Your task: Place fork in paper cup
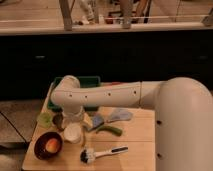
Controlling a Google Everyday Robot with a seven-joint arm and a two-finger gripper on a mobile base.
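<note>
End effector open, pointing down, above the table.

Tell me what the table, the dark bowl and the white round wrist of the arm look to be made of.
Table: likely wood, pale matte boards with visible seams.
Dark bowl: brown, faintly glossy, maybe plastic or ceramic; an orange object sits inside.
Arm's wrist: off-white, matte, consistent with plastic.
The gripper hangs above the table.
</note>
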